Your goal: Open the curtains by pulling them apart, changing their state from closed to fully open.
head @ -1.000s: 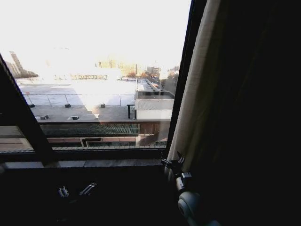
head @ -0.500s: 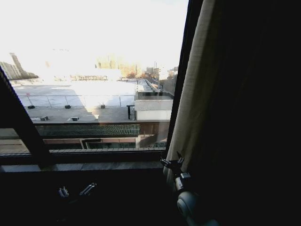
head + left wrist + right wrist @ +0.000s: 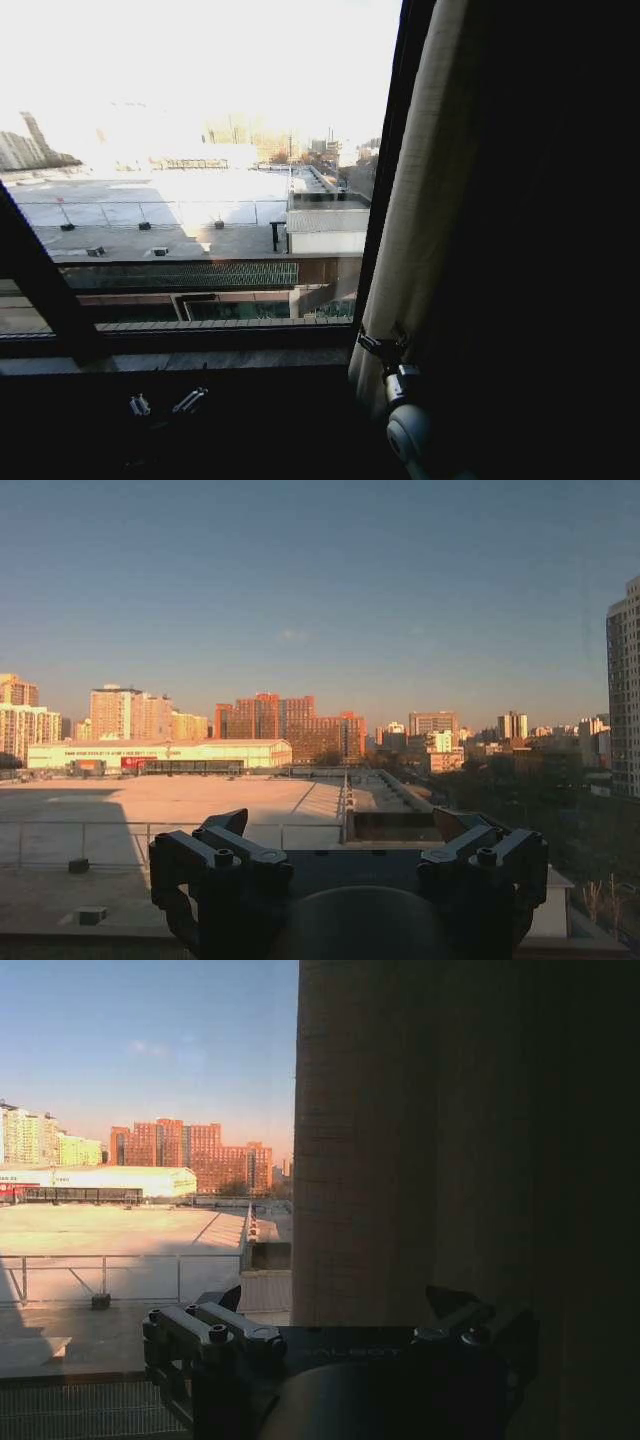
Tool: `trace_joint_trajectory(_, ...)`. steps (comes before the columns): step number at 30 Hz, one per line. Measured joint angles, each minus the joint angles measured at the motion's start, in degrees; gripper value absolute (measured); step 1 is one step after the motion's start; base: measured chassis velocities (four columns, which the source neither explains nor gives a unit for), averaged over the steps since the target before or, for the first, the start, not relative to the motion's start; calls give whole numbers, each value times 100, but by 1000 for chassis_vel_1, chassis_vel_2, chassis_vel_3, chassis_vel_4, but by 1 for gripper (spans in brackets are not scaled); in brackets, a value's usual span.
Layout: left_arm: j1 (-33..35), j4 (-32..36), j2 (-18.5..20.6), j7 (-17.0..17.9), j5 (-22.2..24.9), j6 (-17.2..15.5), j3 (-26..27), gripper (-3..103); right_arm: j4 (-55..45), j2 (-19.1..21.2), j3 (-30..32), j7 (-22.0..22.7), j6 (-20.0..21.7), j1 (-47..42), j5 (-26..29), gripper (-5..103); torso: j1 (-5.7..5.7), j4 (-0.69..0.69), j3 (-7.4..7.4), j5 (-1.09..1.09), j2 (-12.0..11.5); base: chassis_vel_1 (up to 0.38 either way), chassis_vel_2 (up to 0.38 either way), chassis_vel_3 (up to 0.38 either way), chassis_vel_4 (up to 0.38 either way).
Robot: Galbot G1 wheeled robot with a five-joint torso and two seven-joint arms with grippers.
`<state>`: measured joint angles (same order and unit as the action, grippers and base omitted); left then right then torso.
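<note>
One of the curtains (image 3: 420, 210) hangs at the right of the window, its cream pleated edge lit and the rest in shadow; it also fills the right half of the right wrist view (image 3: 440, 1140). My right gripper (image 3: 383, 345) is open at the curtain's lower edge, by the sill. In the right wrist view the right gripper (image 3: 340, 1310) has its jaws wide apart, with the fabric's edge just beyond the gap. My left gripper (image 3: 163, 403) sits low under the sill, away from the curtain. The left wrist view shows the left gripper (image 3: 345, 835) open and facing bare glass.
A black vertical window frame bar (image 3: 392, 160) stands just left of the curtain's edge. Another dark slanted bar (image 3: 45, 280) crosses the lower left of the window. The dark sill (image 3: 200, 345) runs along below the glass, with rooftops and city buildings outside.
The slanted bar at the lower left of the head view has shifted a little. My right gripper sits slightly further right against the curtain's edge. The left gripper has stayed in place.
</note>
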<state>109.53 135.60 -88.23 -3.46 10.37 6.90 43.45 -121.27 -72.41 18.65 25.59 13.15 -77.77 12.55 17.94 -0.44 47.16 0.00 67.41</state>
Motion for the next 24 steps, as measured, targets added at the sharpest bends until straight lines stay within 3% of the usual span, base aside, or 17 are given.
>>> trace_joint_trajectory(9, -79, -39, 69, -93, 0, -32, -21, 100, 146, 6, 242, 141, 99, 89, 111, 100, 5, 0, 3, 2, -2, 0, 0, 0, 0)
trace_joint_trajectory(14, -70, -50, 103, -133, 0, -30, 1, 100, 762, -55, 200, -255, -95, 597, 168, 100, 4, 1, 2, 1, -2, 0, 0, 0, 0)
trace_joint_trajectory(22, -80, -92, 94, -142, -5, -29, -8, 100, 1336, -65, 209, -419, -147, 1074, 162, 103, 5, 0, 3, 2, -2, 0, 0, 0, 0)
trace_joint_trajectory(24, -85, -108, 76, -146, -21, -29, -27, 100, 1607, -92, 246, -437, -216, 1318, 152, 94, 4, 0, 3, 1, -3, 0, 0, 0, 0)
